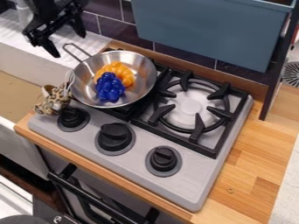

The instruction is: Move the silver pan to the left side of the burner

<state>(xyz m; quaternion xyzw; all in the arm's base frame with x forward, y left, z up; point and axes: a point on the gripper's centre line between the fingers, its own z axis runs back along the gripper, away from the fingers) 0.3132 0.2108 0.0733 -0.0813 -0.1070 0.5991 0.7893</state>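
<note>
- Black oven handle (99,200) crosses lower left.
- Silver pan (137,70) sits upper left of centre, its wall penning blue toy grapes (109,87).
- Upper left, my gripper (68,46) hangs spread, probably for grasping the pan's handle (76,52).

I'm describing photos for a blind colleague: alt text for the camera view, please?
Silver pan holding blue toy grapes and an orange toy, on the left part of a gray stove. A black gripper, open, hangs at upper left. The right burner is uncovered; three black knobs line the front.
</note>
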